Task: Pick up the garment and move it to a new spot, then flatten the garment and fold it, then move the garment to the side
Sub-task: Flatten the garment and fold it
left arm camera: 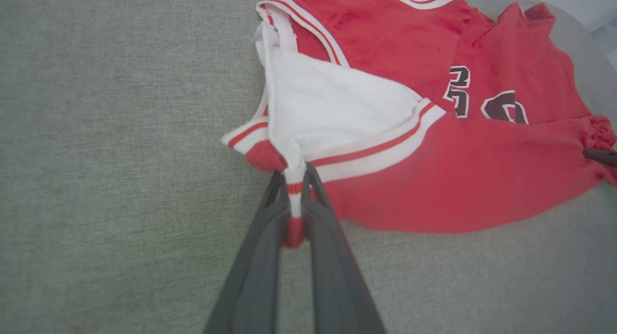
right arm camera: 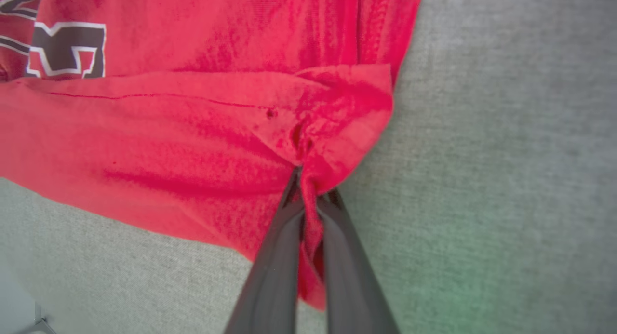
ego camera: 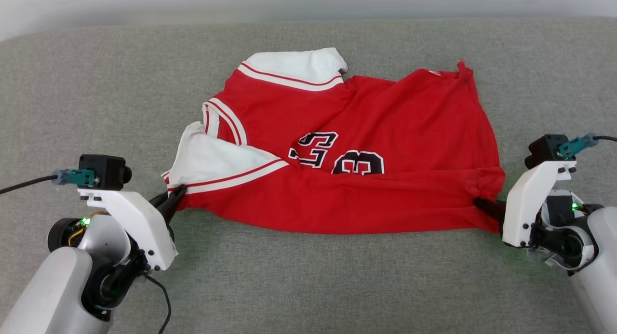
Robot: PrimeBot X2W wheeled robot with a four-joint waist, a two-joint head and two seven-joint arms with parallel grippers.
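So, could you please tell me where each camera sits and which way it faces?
Head view: on the robot's head, looking forward and down at the garment on the grey surface; both forearms, left tool and right tool gripping its near corners.
Left wrist view: on the left wrist, looking along its fingers at the white sleeve.
Right wrist view: on the right wrist, looking along its fingers at the red hem.
Shared: all three show the black numerals.

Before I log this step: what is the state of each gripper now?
Left gripper: closed on the garment, at its striped sleeve trim.
Right gripper: closed on the garment, at a bunched red corner.
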